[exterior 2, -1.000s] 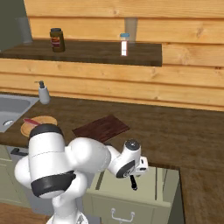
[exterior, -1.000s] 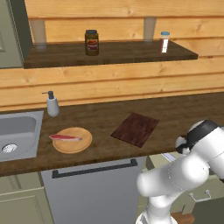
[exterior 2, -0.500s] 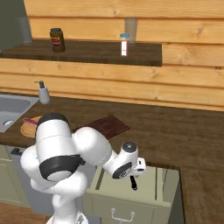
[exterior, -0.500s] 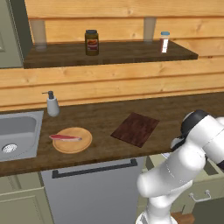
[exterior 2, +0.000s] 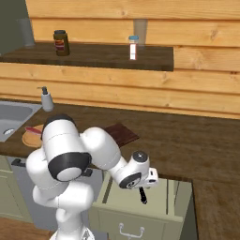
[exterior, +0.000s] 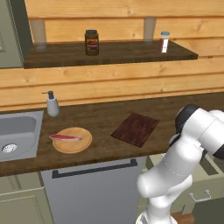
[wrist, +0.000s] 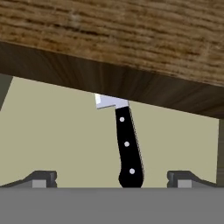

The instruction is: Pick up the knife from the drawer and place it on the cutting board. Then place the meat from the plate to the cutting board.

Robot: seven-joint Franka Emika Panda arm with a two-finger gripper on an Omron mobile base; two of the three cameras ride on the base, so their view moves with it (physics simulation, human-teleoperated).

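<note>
Swinging its elbow in toward the base since the earlier frames, the arm hangs its wide-open, empty pincer (wrist: 112,177) over the open drawer (exterior 2: 154,206), where the knife (wrist: 127,151) lies flat on the pale floor. Its black handle points toward the pincer and the drawer front, its silver blade runs back under the worktop (wrist: 131,39) edge, the long axis roughly front to back and across the line between the fingertips. The likely trouble is the overhang: lifting straight up could knock the blade against the worktop, or a grip near the handle's end could let the knife tip and slip.
</note>
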